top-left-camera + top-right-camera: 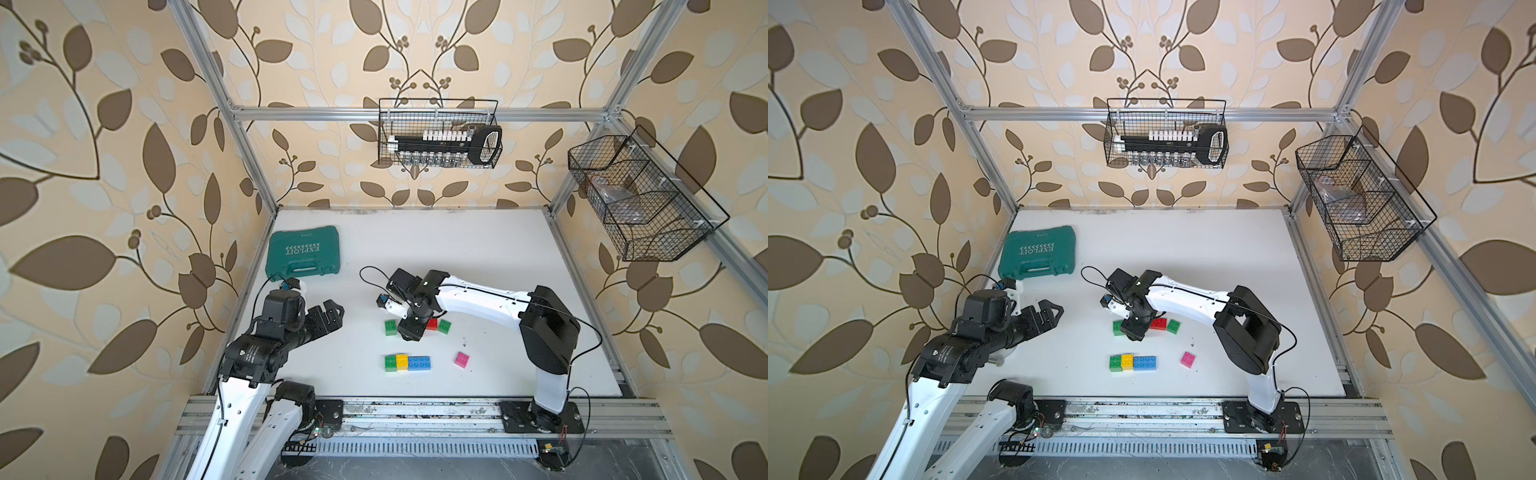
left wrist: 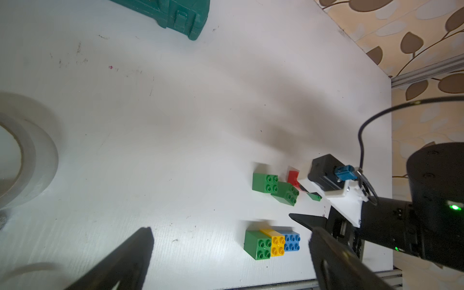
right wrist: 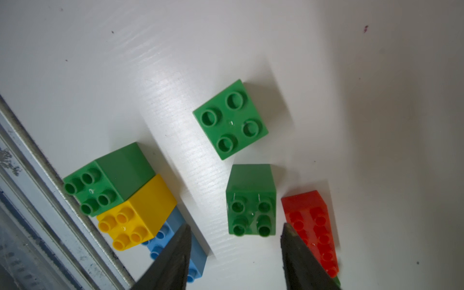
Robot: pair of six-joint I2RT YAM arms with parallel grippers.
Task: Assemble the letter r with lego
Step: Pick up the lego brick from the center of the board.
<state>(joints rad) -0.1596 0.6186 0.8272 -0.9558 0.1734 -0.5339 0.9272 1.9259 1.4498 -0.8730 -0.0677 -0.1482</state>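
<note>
While the right tool (image 3: 236, 224) hangs low over the worktop (image 3: 376, 100) with jaws apart and nothing clamped, one green brick (image 3: 251, 200) sits between its fingertips, studs up, no contact that I can see. The red brick (image 3: 311, 226) is just beside one finger (image 3: 301, 256), partly hidden behind it in the right wrist view. A second green brick (image 3: 230, 119) lies just past the tips; the green-yellow-blue row (image 3: 125, 200) is near, outboard of the other finger. The pink brick (image 1: 461, 359) lies loose farther out. The left tool (image 1: 332, 318) is well apart from all bricks, jaws wide, empty.

Risks, my read:
- The finger by the red brick lands on it or shoves it on closing.
- Tips flank only the near edge of the green brick, so a shallow pinch could let it pivot or pop out.
- The worktop looks smooth, so any nudge slides the neighbours.
</note>
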